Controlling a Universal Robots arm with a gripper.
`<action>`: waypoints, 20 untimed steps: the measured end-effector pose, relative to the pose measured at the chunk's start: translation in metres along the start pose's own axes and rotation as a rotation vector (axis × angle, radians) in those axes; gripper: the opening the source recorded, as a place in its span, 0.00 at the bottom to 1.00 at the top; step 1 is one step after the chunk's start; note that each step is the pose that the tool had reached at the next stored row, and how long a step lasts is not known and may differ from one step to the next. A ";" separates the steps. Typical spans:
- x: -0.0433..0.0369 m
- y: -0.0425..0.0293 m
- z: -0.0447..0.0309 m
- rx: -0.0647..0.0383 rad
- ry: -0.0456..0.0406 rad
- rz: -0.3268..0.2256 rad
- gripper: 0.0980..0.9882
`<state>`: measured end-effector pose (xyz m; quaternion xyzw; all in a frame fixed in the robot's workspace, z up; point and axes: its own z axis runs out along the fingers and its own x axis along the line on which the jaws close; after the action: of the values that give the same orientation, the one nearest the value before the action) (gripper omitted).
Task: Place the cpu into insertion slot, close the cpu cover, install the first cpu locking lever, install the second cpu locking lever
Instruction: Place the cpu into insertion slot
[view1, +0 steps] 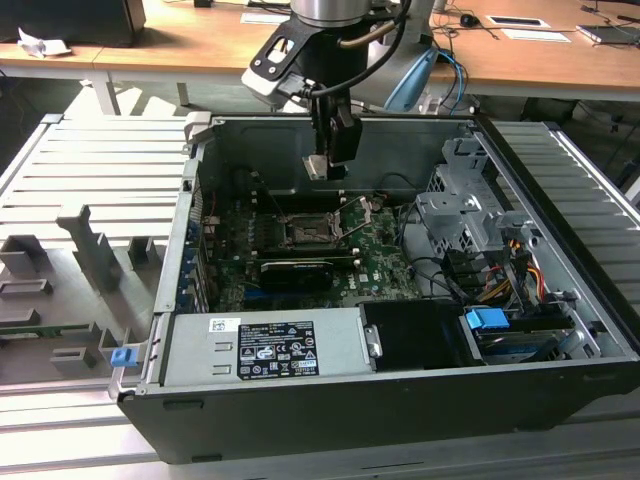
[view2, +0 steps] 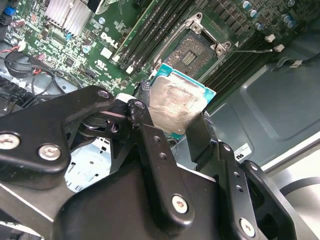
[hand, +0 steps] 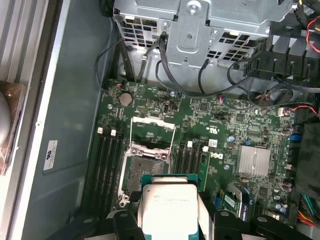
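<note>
- The open computer case (view1: 262, 150) takes most of the exterior view, and its motherboard (view1: 385, 262) lies flat in the centre of it.
- The gripper (view1: 326, 163) hangs in the upper middle of the exterior view, above the board. Its fingers are closed on two opposite edges of the cpu (view2: 177, 102).
- The cpu cover (hand: 152, 131) seems folded open beside the insertion slot (hand: 145, 170), which is empty.
- In the first wrist view the cpu (hand: 169, 207) is near the slot but not exactly over it.
- We judge the main risk is a tilted or shifted descent, which could bend the fine contacts.
- The grip is only on thin edges, so the chip could slip or turn.
</note>
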<state>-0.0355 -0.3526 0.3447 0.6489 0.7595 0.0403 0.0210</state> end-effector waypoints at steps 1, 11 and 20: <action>0.0000 0.0000 0.0000 0.000 -0.0002 0.003 0.48; 0.0000 0.0000 0.0002 -0.001 -0.0031 0.035 0.48; 0.0000 0.0000 0.0004 -0.001 -0.0059 0.067 0.48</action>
<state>-0.0355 -0.3526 0.3444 0.6740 0.7373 0.0395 0.0224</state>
